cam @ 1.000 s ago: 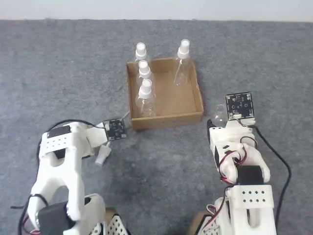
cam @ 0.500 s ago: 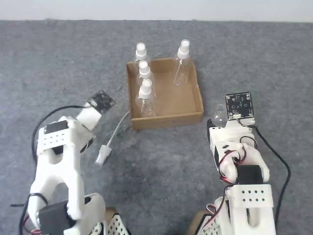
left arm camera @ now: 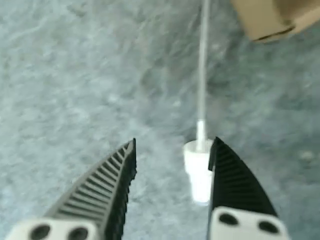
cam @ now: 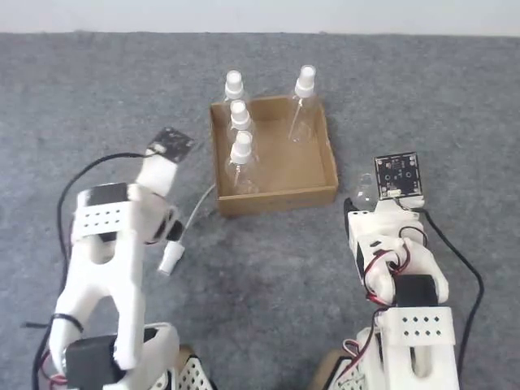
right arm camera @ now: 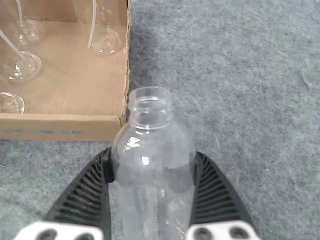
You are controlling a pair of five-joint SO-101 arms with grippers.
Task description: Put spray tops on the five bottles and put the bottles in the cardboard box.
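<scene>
A white spray top (cam: 170, 258) lies on the grey carpet, its thin tube (cam: 195, 214) running toward the cardboard box (cam: 276, 197). My left gripper (left arm camera: 174, 145) is open low over it. The spray top (left arm camera: 198, 172) sits just inside one finger (left arm camera: 231, 180), and the other finger (left arm camera: 112, 185) is well apart from it. My right gripper (right arm camera: 150, 165) is shut on a clear uncapped bottle (right arm camera: 152, 145), held upright just outside the box's near right corner (cam: 364, 191). Several capped bottles (cam: 242, 156) stand in the box.
The left arm (cam: 110, 244) stands left of the box, and a corner of the box (left arm camera: 265, 17) is close ahead of its gripper. The right arm (cam: 398, 268) is at the front right. Open carpet lies between the arms and far left.
The left arm has turned its wrist and risen a little, and its gripper has opened near the spray top. The right arm and its bottle have kept still.
</scene>
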